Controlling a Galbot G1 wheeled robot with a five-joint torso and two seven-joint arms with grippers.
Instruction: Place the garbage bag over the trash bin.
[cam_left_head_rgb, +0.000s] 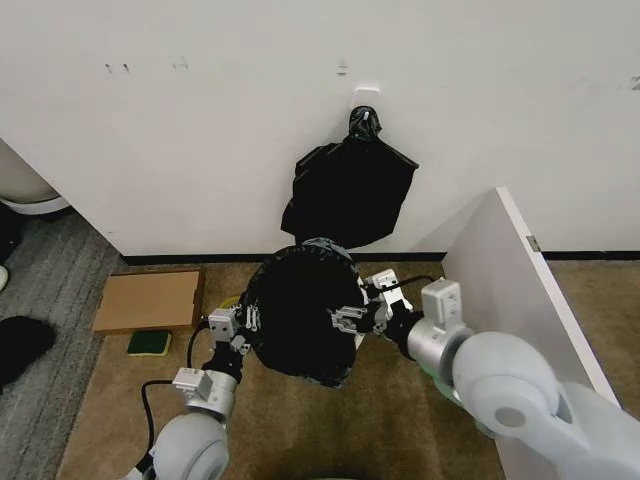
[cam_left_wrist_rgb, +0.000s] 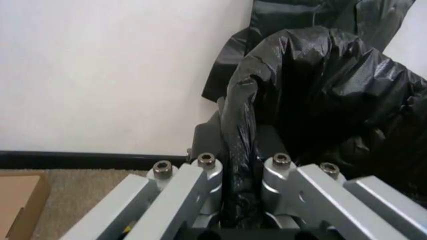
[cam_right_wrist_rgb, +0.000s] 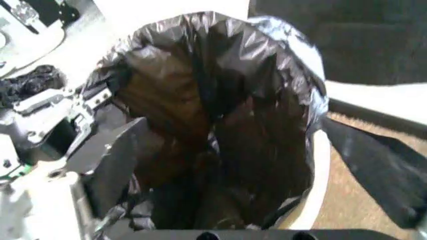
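I have the left gripper (cam_left_head_rgb: 243, 322) clenched on the garbage bag (cam_left_head_rgb: 300, 315) at the left edge; the right gripper (cam_left_head_rgb: 352, 318) is open near its right edge. The trash bin (cam_right_wrist_rgb: 319, 182) sits underneath, partly lined. Pulling unevenly could tear the thin film or slip it off the rim.

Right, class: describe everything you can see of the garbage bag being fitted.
The garbage bag is thin, glossy, crinkly black plastic, its mouth held open over the trash bin, whose white rim shows bare on one side. The left gripper pinches one edge in its jaws; the right gripper is open near the opposite side. It stands on brown carpet.
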